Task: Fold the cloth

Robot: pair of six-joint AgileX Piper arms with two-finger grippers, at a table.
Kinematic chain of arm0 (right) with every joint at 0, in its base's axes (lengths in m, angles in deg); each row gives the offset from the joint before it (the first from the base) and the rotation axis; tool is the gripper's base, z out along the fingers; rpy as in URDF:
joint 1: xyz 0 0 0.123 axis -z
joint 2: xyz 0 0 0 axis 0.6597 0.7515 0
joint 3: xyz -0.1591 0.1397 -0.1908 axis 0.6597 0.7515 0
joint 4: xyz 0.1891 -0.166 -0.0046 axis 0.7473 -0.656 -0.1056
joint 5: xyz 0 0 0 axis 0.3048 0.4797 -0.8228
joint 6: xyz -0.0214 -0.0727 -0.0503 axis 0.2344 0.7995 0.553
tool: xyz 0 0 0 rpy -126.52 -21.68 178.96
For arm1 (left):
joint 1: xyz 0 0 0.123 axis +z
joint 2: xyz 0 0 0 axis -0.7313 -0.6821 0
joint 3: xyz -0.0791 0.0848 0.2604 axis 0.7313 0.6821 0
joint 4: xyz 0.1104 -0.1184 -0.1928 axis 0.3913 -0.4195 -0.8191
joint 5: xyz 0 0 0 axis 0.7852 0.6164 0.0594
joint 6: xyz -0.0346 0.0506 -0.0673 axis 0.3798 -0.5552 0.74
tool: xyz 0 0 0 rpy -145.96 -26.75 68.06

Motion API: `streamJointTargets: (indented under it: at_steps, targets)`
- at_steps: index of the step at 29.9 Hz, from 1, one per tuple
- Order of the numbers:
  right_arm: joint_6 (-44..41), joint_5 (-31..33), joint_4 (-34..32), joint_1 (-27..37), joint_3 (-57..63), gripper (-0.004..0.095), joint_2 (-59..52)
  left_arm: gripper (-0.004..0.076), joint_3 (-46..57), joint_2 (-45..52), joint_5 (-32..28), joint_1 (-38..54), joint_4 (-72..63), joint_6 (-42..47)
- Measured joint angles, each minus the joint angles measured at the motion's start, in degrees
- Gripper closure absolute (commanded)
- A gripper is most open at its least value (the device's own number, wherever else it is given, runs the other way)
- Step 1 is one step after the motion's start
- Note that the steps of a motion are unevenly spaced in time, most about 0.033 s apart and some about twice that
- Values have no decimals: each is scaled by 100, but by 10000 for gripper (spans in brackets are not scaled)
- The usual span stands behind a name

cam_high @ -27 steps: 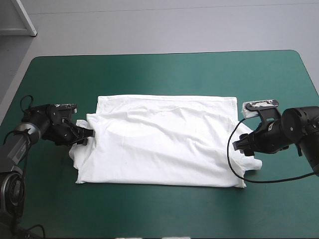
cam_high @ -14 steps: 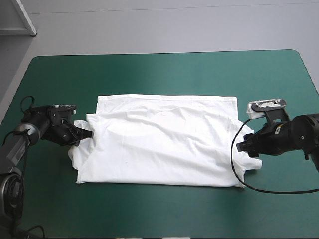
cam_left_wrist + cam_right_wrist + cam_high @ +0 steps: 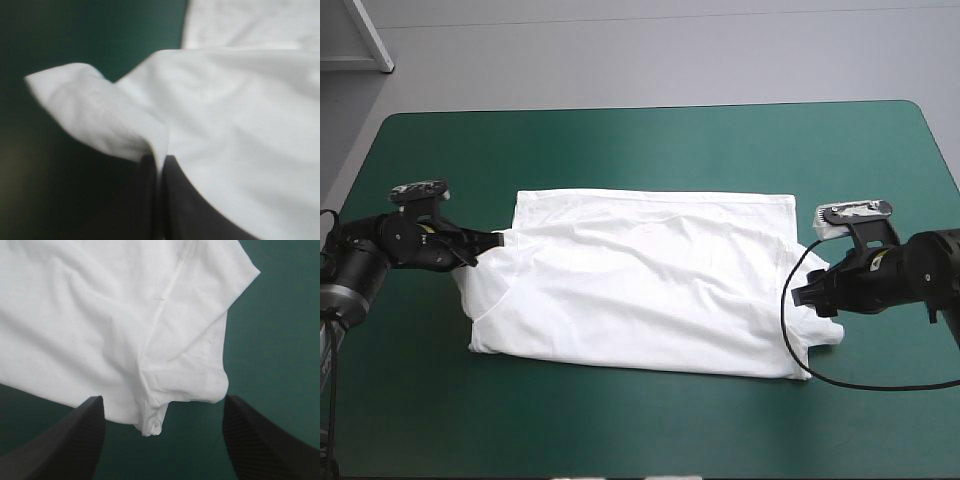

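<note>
- My left gripper [image 3: 488, 240] is clenched on the T-shirt [image 3: 640, 285]. It pinches a fold at the shirt's left-hand edge, toward the far corner on that side.
- The T-shirt lies spread as a broad white rectangle in the middle of the table [image 3: 640, 140], flat on the teal-green cover. Its short edges face my two arms.
- My right gripper [image 3: 812, 297] is released and hovers above the shirt's right-hand edge, toward the near corner.
- The high view shows the whole garment and both my arms at its ends. From there I cannot make out how my right fingers stand.
- My left wrist view settles the grasp. My two black fingers [image 3: 180, 210] meet in one point with the white sheet caught between their tips.
- The same view shows a hemmed flap [image 3: 85, 107] jutting sideways from the pinch, out over the cover. The rest of the shirt spreads ahead of me.
- My right wrist view shows my fingers [image 3: 75, 440] wide apart.
- A bunched corner [image 3: 155, 422] of the shirt hangs between them and touches neither finger, with bare cover on either side of it.
</note>
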Motion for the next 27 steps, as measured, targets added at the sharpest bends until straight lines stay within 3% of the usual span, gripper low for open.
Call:
streamJointTargets:
  at_steps: [5, 11, 15, 17, 20, 22, 27]
  targets:
    - [0, -24, 15, 0, 0, 306, -4, 732, 68, -4, -165, -827, -1305, -1256]
    - [0, -92, 7, 0, 0, 306, -4, 708, 346, -449, -444, -1757, -1373, -1501]
    - [0, -136, -41, 0, 0, 305, -4, 519, 402, -910, -497, -1951, -1191, -1501]
    - [-46, -142, -109, 0, 0, 305, -4, 358, 402, -1027, -502, -1962, -1167, -1521]
    - [-234, -149, -355, 0, 0, 305, -4, 181, 402, -1067, -435, -1962, -1149, -1521]
    - [-365, -184, -541, 0, 0, 305, -4, 149, 359, -1067, -290, -1962, -1135, -1521]
    - [-498, -255, -918, 0, 43, 305, 93, 157, -64, -1067, 317, -1962, -708, -1268]
